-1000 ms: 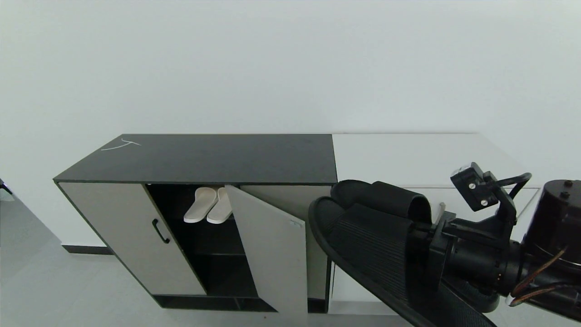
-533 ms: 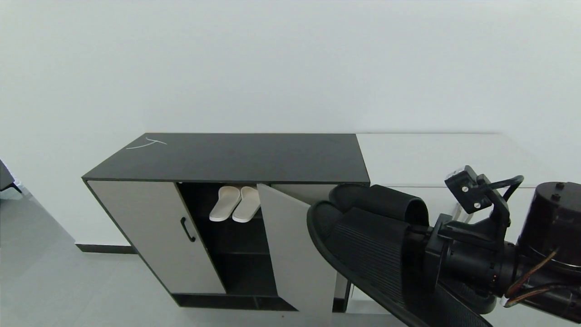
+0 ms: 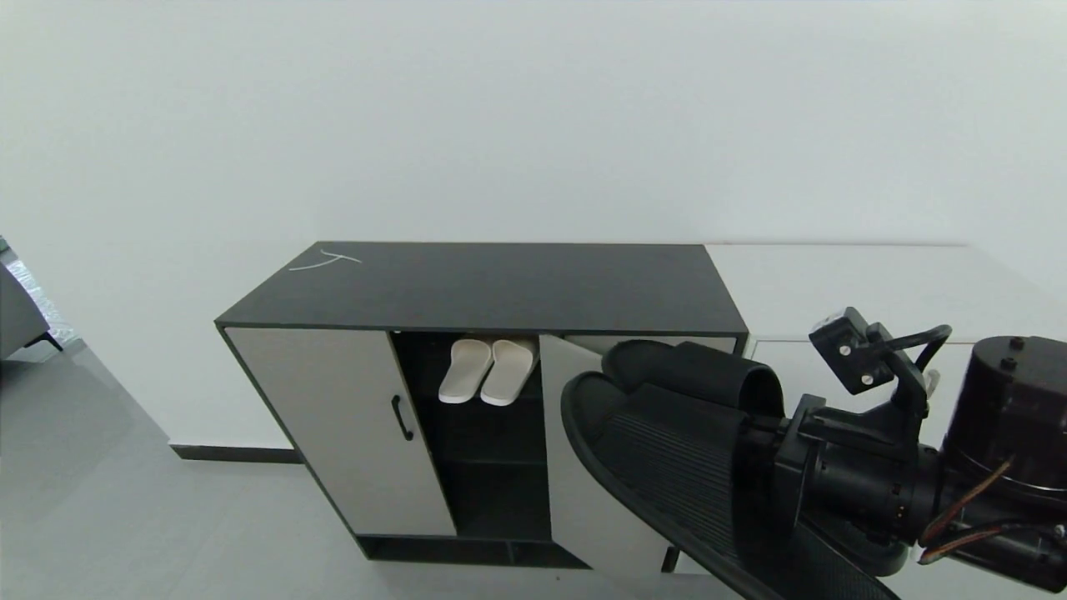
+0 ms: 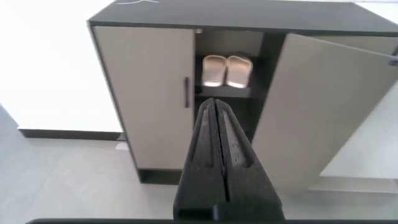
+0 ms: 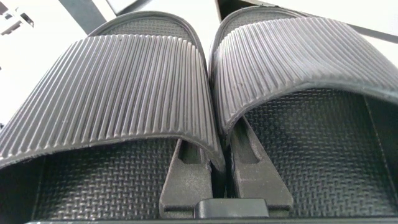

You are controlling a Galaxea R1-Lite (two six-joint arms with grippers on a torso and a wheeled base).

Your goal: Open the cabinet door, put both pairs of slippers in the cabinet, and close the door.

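Observation:
The cabinet (image 3: 500, 287) has a black top; its left door is closed and its right door (image 3: 583, 475) is swung open. A white pair of slippers (image 3: 488, 371) lies on the upper shelf inside. At the lower right my right gripper (image 3: 779, 454) is shut on the black pair of slippers (image 3: 675, 442), level with the open door. In the right wrist view its fingers (image 5: 186, 171) pinch the inner edges of both black slippers (image 5: 124, 87). My left gripper (image 4: 216, 112) is shut with nothing in it, in front of the cabinet opening, below the white slippers (image 4: 227, 70).
A low white unit (image 3: 834, 283) adjoins the cabinet's right side. The closed left door carries a black handle (image 3: 402, 417). Grey floor (image 3: 167, 517) lies free in front and to the left. Dark furniture (image 3: 17, 321) shows at the far left edge.
The whole head picture has shifted, so the camera has moved and the cabinet now appears farther right. The right gripper still holds the black slippers at the lower right.

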